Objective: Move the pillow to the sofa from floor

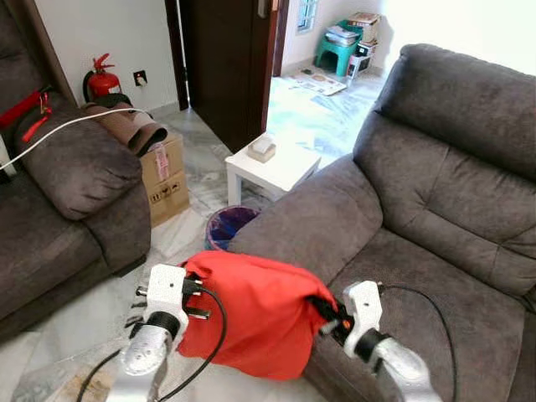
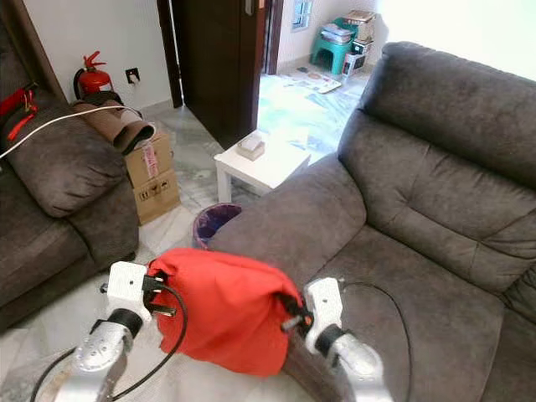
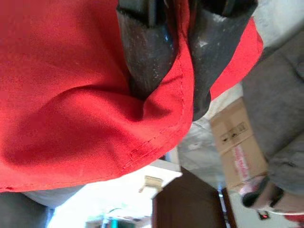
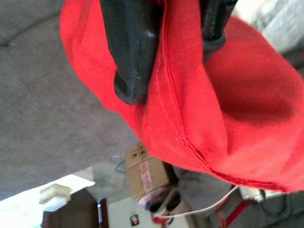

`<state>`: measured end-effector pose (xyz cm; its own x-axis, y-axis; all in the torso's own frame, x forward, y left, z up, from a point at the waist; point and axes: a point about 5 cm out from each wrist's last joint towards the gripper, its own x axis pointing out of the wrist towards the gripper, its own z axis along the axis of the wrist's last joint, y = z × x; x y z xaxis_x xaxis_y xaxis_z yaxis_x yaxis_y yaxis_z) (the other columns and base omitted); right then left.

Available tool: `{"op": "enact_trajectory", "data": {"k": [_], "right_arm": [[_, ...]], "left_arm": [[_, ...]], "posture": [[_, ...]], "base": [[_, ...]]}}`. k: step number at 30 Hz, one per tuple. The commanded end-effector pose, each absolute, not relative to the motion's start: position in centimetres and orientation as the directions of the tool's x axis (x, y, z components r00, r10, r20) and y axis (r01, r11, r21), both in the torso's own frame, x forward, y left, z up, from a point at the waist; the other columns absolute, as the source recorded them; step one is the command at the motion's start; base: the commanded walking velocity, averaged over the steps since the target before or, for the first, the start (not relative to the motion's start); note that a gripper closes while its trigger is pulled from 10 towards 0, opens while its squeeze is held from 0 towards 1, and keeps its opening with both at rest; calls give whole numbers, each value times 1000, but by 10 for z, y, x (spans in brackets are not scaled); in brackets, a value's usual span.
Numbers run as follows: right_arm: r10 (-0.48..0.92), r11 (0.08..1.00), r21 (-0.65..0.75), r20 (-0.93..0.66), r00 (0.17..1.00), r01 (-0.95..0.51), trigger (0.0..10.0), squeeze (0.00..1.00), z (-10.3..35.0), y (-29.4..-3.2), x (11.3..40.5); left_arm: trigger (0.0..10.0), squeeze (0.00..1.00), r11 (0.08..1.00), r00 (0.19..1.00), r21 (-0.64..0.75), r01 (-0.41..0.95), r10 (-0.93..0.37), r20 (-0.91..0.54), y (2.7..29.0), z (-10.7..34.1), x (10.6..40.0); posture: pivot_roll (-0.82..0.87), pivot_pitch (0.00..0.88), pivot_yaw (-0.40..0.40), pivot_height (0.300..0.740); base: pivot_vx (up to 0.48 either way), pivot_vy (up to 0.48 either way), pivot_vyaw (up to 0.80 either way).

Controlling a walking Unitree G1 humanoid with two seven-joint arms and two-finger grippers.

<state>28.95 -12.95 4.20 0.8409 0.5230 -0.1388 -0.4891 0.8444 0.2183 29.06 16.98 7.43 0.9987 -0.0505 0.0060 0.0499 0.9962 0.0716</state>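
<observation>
A red pillow (image 1: pixel 255 314) hangs in the air between my two arms, just in front of the grey sofa's armrest (image 1: pixel 306 219). My left gripper (image 1: pixel 198 291) is shut on the pillow's left edge; in the left wrist view its black fingers (image 3: pixel 149 52) pinch the red seam (image 3: pixel 164 126). My right gripper (image 1: pixel 322 308) is shut on the pillow's right edge, and its fingers (image 4: pixel 133 52) clamp the red cloth (image 4: pixel 190 109). The sofa seat (image 1: pixel 444 301) lies to the right of the pillow.
A small white side table (image 1: pixel 272 166) and a dark waste bin (image 1: pixel 228 224) stand beside the armrest. A second grey sofa (image 1: pixel 67 201) is at the left, with a cardboard box (image 1: pixel 163 176) next to it. A red fire extinguisher (image 1: pixel 102 79) stands by the wall.
</observation>
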Motion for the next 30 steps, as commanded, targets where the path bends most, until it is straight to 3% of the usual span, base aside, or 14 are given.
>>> {"op": "enact_trajectory", "data": {"k": [1,9,15,20,30], "right_arm": [[461,872,217,-63,885,-439,10000,0,55,-141,297],[328,926,228,-86,941,-302,10000,0,51,-144,300],[330,920,254,-101,938,-297,10000,0,48,-142,298],[338,918,253,-97,936,-305,10000,0,48,-139,298],[287,939,229,-112,951,-257,10000,0,47,-145,302]], "left_arm": [[10000,0,992,995,112,54,-63,73,167,87,295],[10000,0,994,995,101,39,-47,85,159,90,294],[10000,0,994,995,100,42,-50,84,160,89,292],[10000,0,984,992,157,87,-99,72,154,85,291],[10000,0,987,992,136,89,-100,81,155,86,291]], "posture": [[187,115,-72,740],[184,116,-67,740],[181,119,-64,740],[176,115,-61,740],[187,102,-64,740]], "base": [[0,0,0],[0,0,-69],[0,0,-800],[0,-412,-800],[0,0,-800]]}}
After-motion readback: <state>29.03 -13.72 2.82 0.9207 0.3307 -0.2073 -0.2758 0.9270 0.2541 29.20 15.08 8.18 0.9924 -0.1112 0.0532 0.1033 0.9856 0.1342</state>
